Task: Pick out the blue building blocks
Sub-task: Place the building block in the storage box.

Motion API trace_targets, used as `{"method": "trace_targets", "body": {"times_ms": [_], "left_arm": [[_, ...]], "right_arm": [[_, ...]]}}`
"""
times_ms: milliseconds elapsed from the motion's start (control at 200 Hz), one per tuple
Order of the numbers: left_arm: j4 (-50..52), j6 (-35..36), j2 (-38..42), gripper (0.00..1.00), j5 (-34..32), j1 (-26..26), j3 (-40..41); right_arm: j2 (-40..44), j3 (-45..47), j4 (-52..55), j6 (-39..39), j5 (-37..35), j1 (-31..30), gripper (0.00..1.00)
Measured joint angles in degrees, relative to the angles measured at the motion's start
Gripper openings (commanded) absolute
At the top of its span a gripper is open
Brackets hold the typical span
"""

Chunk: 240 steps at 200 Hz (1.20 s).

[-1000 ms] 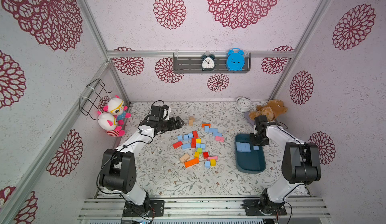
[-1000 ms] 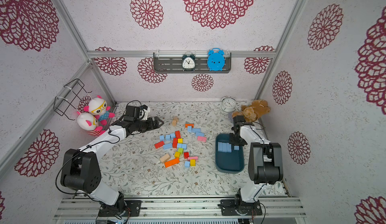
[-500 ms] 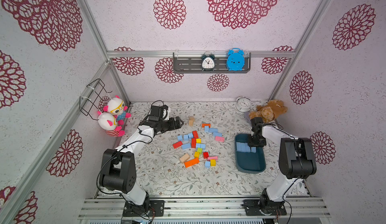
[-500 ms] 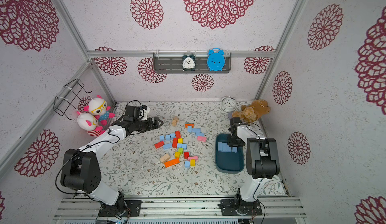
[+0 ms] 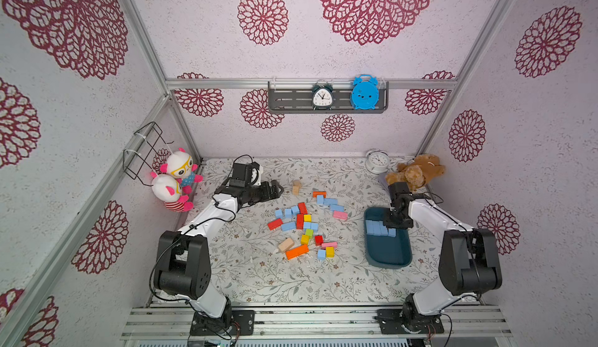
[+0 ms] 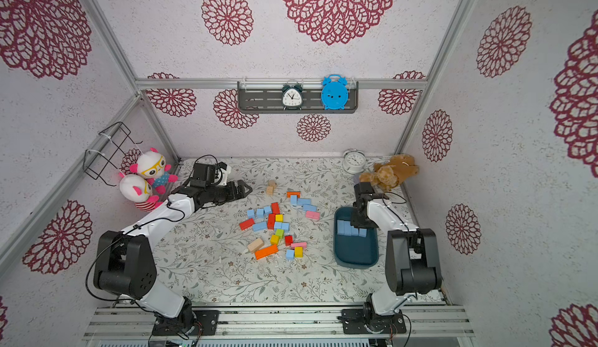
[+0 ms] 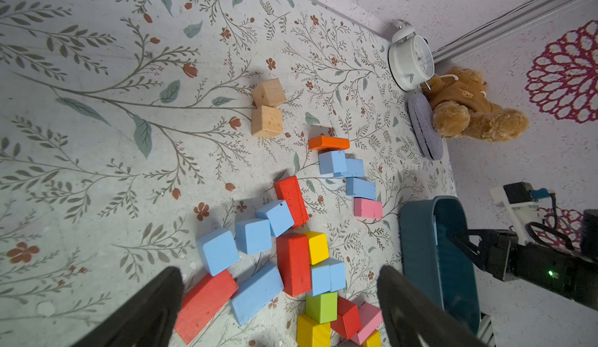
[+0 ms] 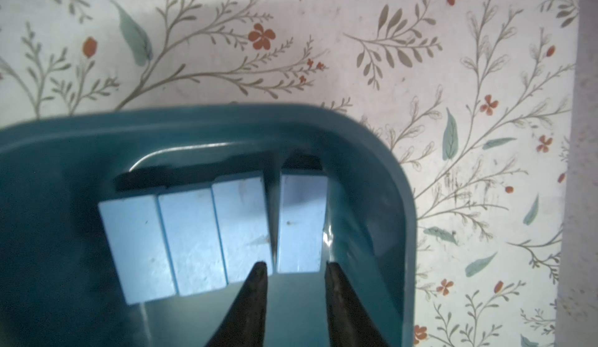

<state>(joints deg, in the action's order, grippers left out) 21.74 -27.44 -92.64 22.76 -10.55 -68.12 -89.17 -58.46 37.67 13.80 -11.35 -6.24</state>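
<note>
**Right pincer** (image 8: pixel 295 269): the jaws are set narrow. Their tips flank the near end of one blue block (image 8: pixel 301 222), which lies flat in the tub (image 8: pixel 382 167). We cannot tell whether they press on it. Three more blue blocks (image 8: pixel 191 242) lie side by side next to it, touching one another, with a thin gap before the fourth. In both top views we find the tub right of centre on the worktop (image 5: pixel 246 274). The row of four sits at its upper end, beneath the arm.

**Left pincer** (image 7: pixel 280 272): the jaws are spread wide and hold nothing. In both top views it hovers left of centre, pointing towards the pile (image 5: pixel 304 229). There, at mid-frame, loose blue blocks lie mixed with red, yellow, orange, green and tan pieces. We note three more at the pile's upper right, just above a pink block (image 5: pixel 339 215). A bear (image 5: pixel 417 172) and a clock (image 5: pixel 377 161) stand at the worktop's upper right corner.
</note>
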Motion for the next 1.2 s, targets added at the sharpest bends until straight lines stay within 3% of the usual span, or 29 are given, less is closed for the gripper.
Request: {"method": "trace_targets", "body": {"times_ms": [455,1201], "left_arm": [[0.0,-0.1,0.0,0.98,0.0,0.0,0.0],[0.0,-0.1,0.0,0.98,-0.2,0.1,0.0]], "right_arm": [[-1.7,6.3,-0.6,7.3,-0.2,-0.4,0.15],[-4.0,6.6,-6.8,7.4,-3.8,-0.1,0.15]]}}
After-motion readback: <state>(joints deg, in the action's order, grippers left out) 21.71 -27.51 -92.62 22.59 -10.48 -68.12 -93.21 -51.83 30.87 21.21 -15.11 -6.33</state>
